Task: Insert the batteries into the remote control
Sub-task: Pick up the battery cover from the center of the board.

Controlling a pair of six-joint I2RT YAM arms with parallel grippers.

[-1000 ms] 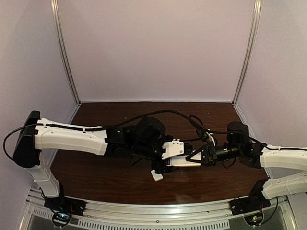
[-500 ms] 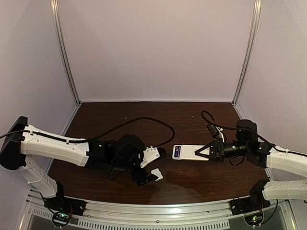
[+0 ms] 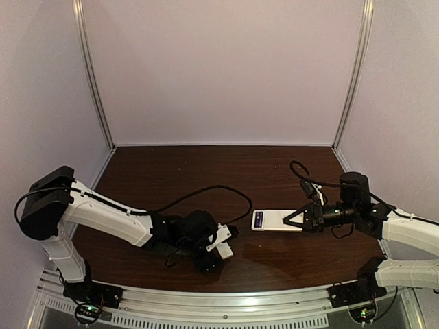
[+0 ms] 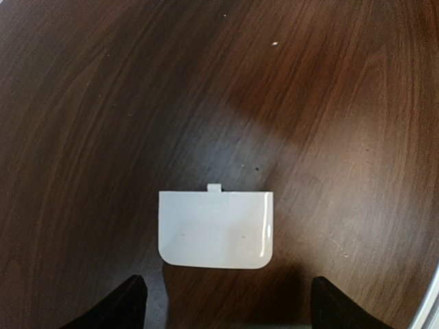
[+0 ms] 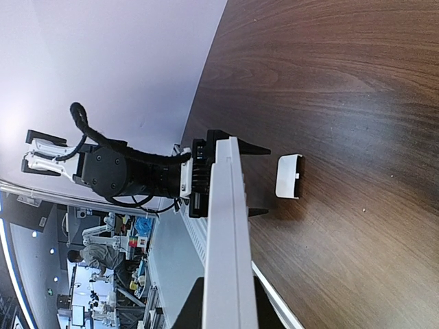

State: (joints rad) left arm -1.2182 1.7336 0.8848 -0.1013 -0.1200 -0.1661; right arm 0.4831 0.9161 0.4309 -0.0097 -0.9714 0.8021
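Standing in front of the rig, I see on the left the left arm [image 3: 110, 216] stretched low over the desk [image 3: 171, 171]. Its jaws are spread wide and hold nothing. Just ahead of them, between the two tips and apart from both, the small white cover [image 4: 216, 229] lies flat on the wood, its little tab pointing away from the jaws.

Further right, near the middle of the desk, is the remote control [image 3: 274, 220]. The jaws of the right arm [image 3: 405, 229] are pressed together on its right end and hold it level, the free end pointing toward the left arm. Whether it touches the desk I cannot tell. At that free end something purple-blue shows. It may be the batteries [image 3: 258, 219] sitting in the open compartment, but it is too small to be sure.

I judge the remote to be light, stiff, smooth plastic, so it could slip or turn when pinched at one end only. A hold across its long edges looks safer. The cover is thin and flat, so only its edges offer a hold.

No brand or writing can be read anywhere.
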